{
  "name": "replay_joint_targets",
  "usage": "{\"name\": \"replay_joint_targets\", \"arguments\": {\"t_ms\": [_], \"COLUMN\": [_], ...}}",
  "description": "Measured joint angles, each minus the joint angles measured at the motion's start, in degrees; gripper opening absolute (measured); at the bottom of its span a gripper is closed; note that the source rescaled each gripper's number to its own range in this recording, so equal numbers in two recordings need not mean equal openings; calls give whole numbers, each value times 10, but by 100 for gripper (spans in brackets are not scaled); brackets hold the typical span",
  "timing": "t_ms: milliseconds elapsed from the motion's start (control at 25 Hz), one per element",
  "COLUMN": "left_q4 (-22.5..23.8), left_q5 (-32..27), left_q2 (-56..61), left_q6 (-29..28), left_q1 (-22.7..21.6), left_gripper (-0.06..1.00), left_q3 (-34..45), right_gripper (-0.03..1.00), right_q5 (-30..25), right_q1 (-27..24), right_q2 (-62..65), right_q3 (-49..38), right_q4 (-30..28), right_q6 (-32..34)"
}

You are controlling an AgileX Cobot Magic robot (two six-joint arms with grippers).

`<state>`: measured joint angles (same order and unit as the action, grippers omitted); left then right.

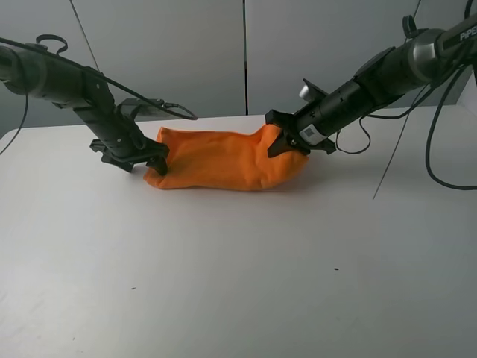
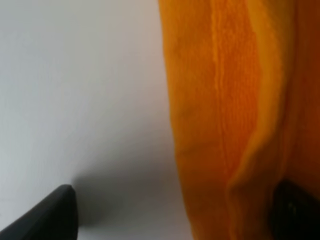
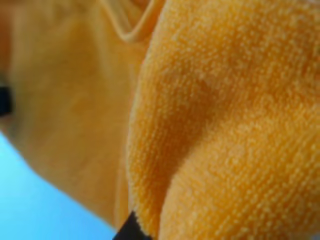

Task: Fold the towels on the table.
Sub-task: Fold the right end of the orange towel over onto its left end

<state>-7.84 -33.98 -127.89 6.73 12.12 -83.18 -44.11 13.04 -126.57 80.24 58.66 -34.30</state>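
Note:
The orange towel (image 1: 223, 160) lies folded in a long strip at the back middle of the white table (image 1: 238, 283). My left gripper (image 1: 155, 160) is at the towel's left end, low on the table. In the left wrist view its black fingers (image 2: 50, 217) stand wide apart, with the towel's edge (image 2: 220, 125) between them, so the gripper (image 2: 172, 220) is open. My right gripper (image 1: 287, 142) is at the towel's right end, which rises up into it. In the right wrist view the towel (image 3: 225, 125) fills the picture against one dark fingertip (image 3: 131, 231).
Black cables (image 1: 440, 142) hang from the right arm down to the table at the back right. A grey wall (image 1: 246, 52) stands behind the table's far edge.

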Motion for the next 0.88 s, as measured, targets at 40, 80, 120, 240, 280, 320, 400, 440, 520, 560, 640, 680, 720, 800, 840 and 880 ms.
{"name": "replay_joint_targets", "arguments": {"t_ms": [40, 80, 120, 240, 280, 320, 400, 440, 520, 560, 640, 680, 720, 800, 840, 880], "left_q4": [0, 0, 0, 0, 0, 0, 0, 0, 0, 0, 0, 0, 0, 0, 0, 0], "left_q5": [-3, -4, -6, -7, -8, -8, -9, -9, -10, -10, -12, -12, -12, -12, -12, -12], "left_q2": [0, 0, 0, 0, 0, 0, 0, 0, 0, 0, 0, 0, 0, 0, 0, 0], "left_q6": [1, 1, 1, 0, 0, 0, 0, 0, 0, 0, 0, 0, 0, 0, 0, 0], "left_q1": [0, 0, 0, 0, 0, 0, 0, 0, 0, 0, 0, 0, 0, 0, 0, 0], "left_gripper": [99, 99, 99, 99, 99, 99, 99, 99, 99, 99, 99, 99, 99, 99, 99, 99], "left_q3": [0, 0, 0, 0, 0, 0, 0, 0, 0, 0, 0, 0, 0, 0, 0, 0], "right_gripper": [6, 6, 6, 6, 6, 6, 6, 6, 6, 6, 6, 6, 6, 6, 6, 6], "right_q5": [-13, -23, -30, -34, -32, -31, -23, -15, -4, 4, 16, 25, 37, 58, 66, 73], "right_q1": [0, 0, 0, 5, 8, 14, 26, 33, 46, 51, 65, 73, 80, 95, 100, 105], "right_q2": [0, 0, 0, 0, 0, 0, 0, 0, 0, 0, 0, 0, 0, 0, 0, 0], "right_q3": [10, 17, 22, 30, 30, 30, 30, 30, 30, 30, 30, 30, 31, 31, 31, 33], "right_q4": [0, 0, 2, 3, 3, 3, 8, 13, 22, 27, 37, 38, 40, 47, 50, 51], "right_q6": [11, 22, 31, 55, 60, 63, 70, 73, 75, 78, 79, 80, 83, 94, 97, 100]}}
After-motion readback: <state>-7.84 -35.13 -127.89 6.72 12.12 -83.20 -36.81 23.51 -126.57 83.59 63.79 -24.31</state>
